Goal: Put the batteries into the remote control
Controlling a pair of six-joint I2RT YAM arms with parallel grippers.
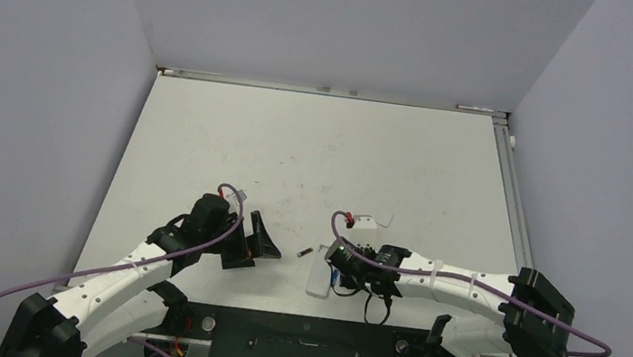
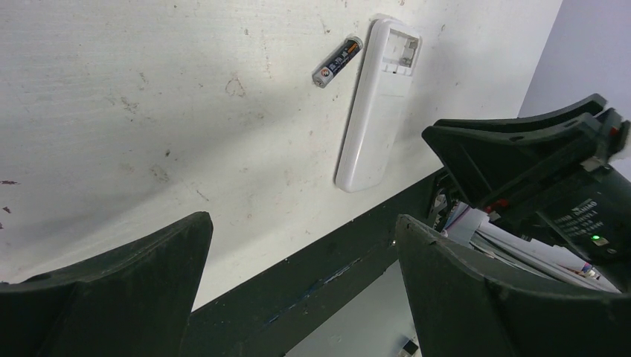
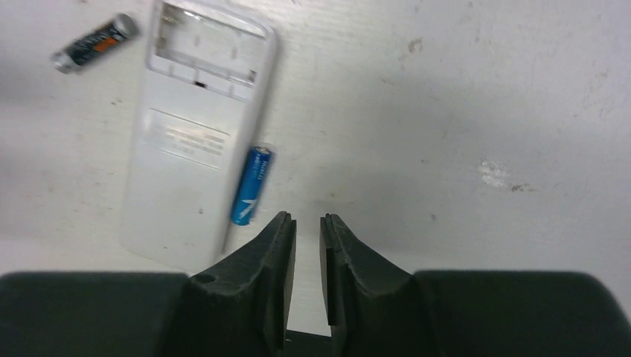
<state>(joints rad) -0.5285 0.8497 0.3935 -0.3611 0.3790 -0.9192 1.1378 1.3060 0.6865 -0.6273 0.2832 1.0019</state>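
Well, the remote control [image 3: 195, 149] lies back-up on the white table [image 1: 299, 140] near its front edge, and its battery compartment [image 3: 208, 56] is uncovered at the far end. Both batteries are outside it. The blue battery [image 3: 251, 184] lies lengthwise along the remote's long edge on the right arm's side. It overlaps or touches that edge, but I cannot tell whether it rests on the casing or on the table. The dark battery [image 3: 95, 42], with an orange band and a metallic tip, lies on the table just off the corner of the compartment end, tilted and not touching the remote.

The right gripper [image 3: 306, 219] hangs low over the table just beside the blue battery. Its 2 fingers [image 3: 268, 253] are almost together with only a thin slit between them, and nothing is gripped. The battery sits off to one side of the tips, apart from them.

The left gripper [image 2: 301, 223] is on the other side of the remote and well apart from it, angled toward it. Its 2 fingers [image 2: 149, 260] are spread wide and hold nothing.
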